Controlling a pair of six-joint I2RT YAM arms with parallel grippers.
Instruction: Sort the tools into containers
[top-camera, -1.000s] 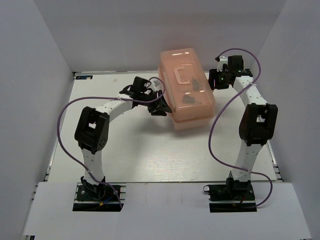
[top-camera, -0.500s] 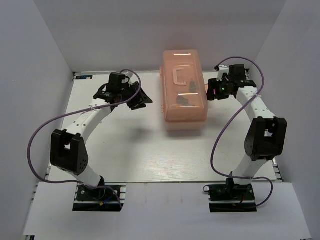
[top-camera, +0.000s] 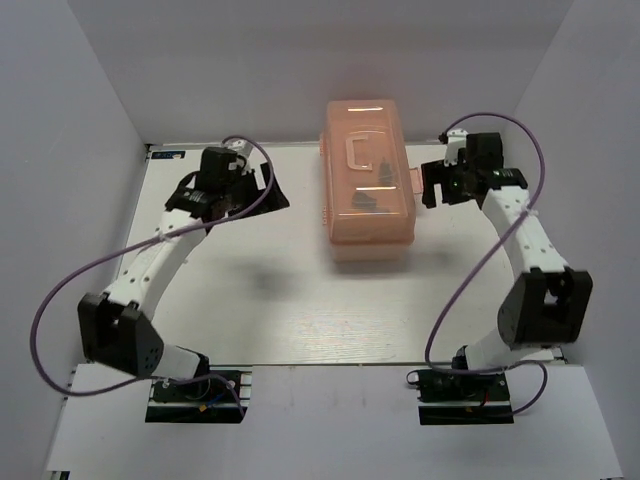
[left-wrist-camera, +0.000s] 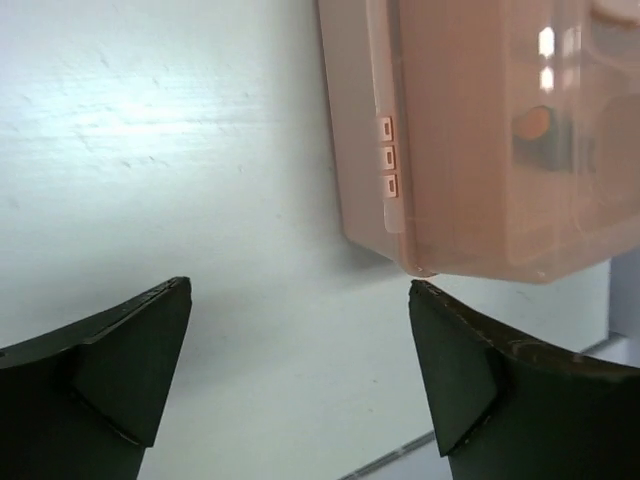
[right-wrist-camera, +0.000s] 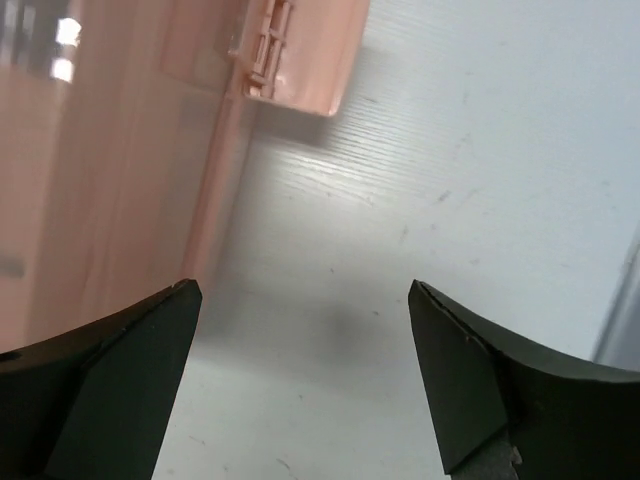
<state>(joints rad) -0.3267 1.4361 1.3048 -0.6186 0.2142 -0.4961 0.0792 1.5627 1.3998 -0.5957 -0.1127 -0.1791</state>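
Toolbox (top-camera: 367, 180) betw. L gripper (left-wrist-camera: 299, 288), R gripper (right-wrist-camera: 304, 287)

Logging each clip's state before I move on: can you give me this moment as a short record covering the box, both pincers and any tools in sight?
box: salmon-pink toolbox, far middle of the table
lid: lid down
handle: handle on top of the lid
latch: latch on the box's right side
left pincer: left pincer open, empty, left of the box, apart from it
right pincer: right pincer open, empty, beside the latch
tools: only dark shapes seen through the lid, too blurred to name
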